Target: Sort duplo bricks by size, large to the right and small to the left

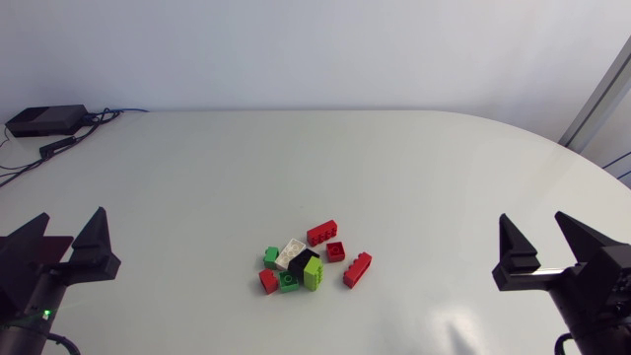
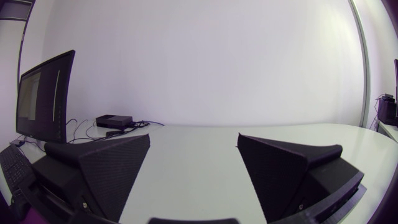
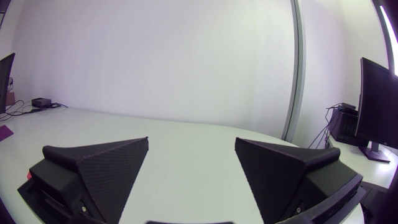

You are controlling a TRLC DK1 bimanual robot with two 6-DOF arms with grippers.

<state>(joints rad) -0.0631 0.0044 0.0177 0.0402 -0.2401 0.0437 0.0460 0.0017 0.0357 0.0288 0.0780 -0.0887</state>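
A loose pile of duplo bricks lies in the middle of the table, toward the front. It holds two long red bricks, small red ones, green ones, a lime brick, a white brick and a black one. My left gripper stands open at the front left, far from the pile. My right gripper stands open at the front right, equally far off. Both hold nothing. Only the right wrist view shows a bit of a red brick.
A black box with cables sits at the back left corner of the white table. The same box shows far ahead of my left gripper.
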